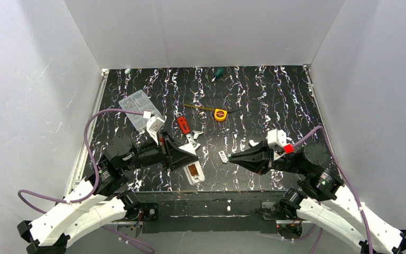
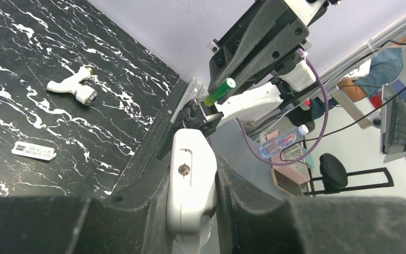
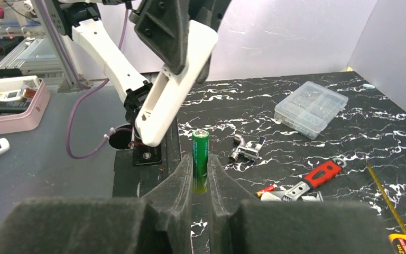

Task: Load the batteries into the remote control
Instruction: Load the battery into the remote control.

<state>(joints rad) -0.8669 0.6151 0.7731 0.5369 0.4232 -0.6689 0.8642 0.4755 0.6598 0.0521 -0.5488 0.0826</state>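
Note:
The white remote control [image 2: 191, 174] is clamped edge-on between the pads of my left gripper [image 2: 193, 203], which is shut on it. Seen from above, the remote [image 1: 193, 172] juts toward the table's near edge with its brownish bay facing up. My right gripper [image 3: 201, 177] is shut on a green battery [image 3: 200, 153] that stands upright, its top clear of the fingertips. The remote [image 3: 177, 84] hangs tilted just above and left of that battery, a small gap between them. A small red and yellow cylinder [image 3: 267, 189] lies by the red-handled tool, too small to name for sure.
A clear compartment box [image 1: 137, 108] sits at the back left. A red-handled tool [image 1: 183, 125], a yellow tape measure [image 1: 220, 114], a silver fitting [image 3: 247, 149], a white tap-shaped piece [image 2: 74, 87] and a small label plate [image 2: 33, 151] are scattered mid-table.

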